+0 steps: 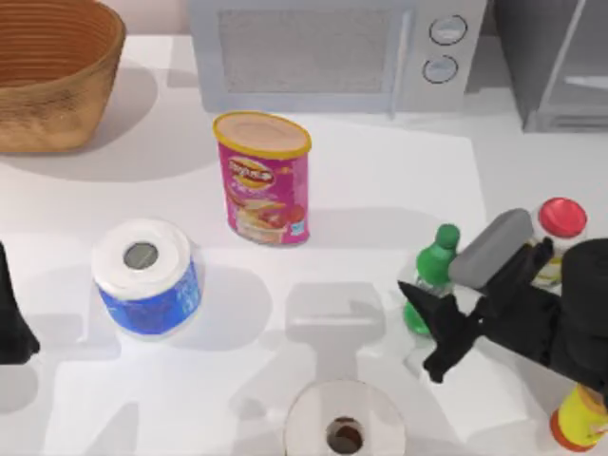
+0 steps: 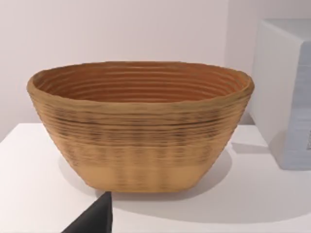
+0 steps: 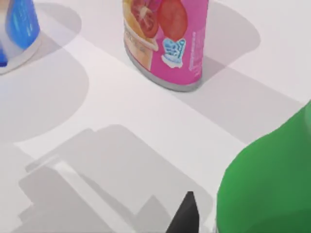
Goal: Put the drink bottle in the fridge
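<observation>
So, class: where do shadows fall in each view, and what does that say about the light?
Top view: the pink can and the toilet roll throw soft grey shadows toward the table's right, so light comes from the left. Left wrist view: the wicker basket shades the table under it. Right wrist view: blocky arm shadows lie beside the drink bottle.

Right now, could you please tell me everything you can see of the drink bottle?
The drink bottle is small, of translucent green plastic, with a green screw cap. It stands upright on the white table, toward its right side, left of a red-lidded white jar. The right pincer, fingers spread, sits low beside it, one dark finger crossing in front of its base; contact cannot be confirmed. In the right wrist view its green body looms close.
</observation>
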You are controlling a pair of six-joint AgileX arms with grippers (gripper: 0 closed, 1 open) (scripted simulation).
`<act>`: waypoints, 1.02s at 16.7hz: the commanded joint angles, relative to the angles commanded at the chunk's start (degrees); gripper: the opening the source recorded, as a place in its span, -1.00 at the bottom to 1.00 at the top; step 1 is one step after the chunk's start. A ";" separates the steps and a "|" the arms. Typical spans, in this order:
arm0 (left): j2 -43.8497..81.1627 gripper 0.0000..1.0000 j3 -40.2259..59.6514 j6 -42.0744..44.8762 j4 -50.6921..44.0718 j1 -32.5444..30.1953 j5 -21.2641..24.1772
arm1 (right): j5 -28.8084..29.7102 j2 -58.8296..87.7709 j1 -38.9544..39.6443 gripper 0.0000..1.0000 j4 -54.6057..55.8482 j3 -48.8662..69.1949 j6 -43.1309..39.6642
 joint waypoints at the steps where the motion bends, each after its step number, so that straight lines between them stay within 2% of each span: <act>1: 0.00 1.00 0.00 0.00 0.00 0.00 0.00 | -0.78 -1.00 0.14 -0.98 0.09 -0.14 -0.03; 5: 0.00 1.00 0.00 0.00 0.00 0.00 0.00 | -7.53 -8.52 -2.19 -0.98 -4.39 -1.04 -1.62; 11: 0.00 1.00 0.00 0.00 0.00 0.00 0.00 | -19.40 -21.80 -18.31 -0.98 -22.51 -0.61 -9.07; 14: 0.00 1.00 0.00 0.00 0.00 0.00 0.00 | -22.42 -24.02 -24.43 -0.98 -28.73 -0.35 -12.10; 17: 0.00 1.00 0.00 0.00 0.00 0.00 0.00 | -22.81 -24.10 -25.56 -0.98 -29.85 -0.47 -12.76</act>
